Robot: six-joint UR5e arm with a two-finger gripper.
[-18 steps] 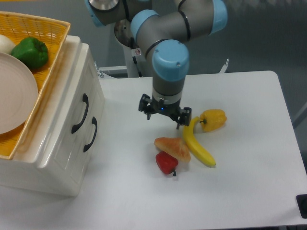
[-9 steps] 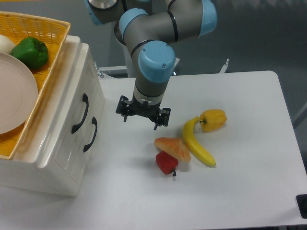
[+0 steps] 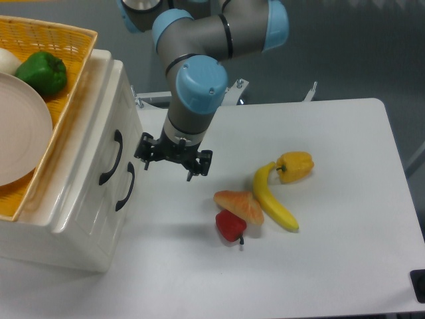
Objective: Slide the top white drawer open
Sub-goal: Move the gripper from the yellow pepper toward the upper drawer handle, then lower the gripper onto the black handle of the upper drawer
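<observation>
The top white drawer (image 3: 99,143) is seen shut, flush in the front of the cream cabinet (image 3: 73,219) at the left of the table (image 3: 332,266), its black curved handle (image 3: 111,157) facing the arm. Just beside that handle, lower on the front, the lower drawer's handle (image 3: 125,187) is set. The two handles are close and alike, so the main risk is judged to be a hook on the wrong one, which would draw out the lower drawer instead. A second risk is judged to lie in the yellow wicker basket (image 3: 63,86) resting on the cabinet with a plate (image 3: 20,126) and a green pepper (image 3: 42,72): a hard or slanted pull could shift the whole cabinet and unsettle that load. A shallow catch on the curved handle could also slip off.

The gripper (image 3: 172,157) hangs near the cabinet front, apart from both handles. Its fingers (image 3: 193,171) are spread wide, nothing is held between them, and nothing is touched.
</observation>
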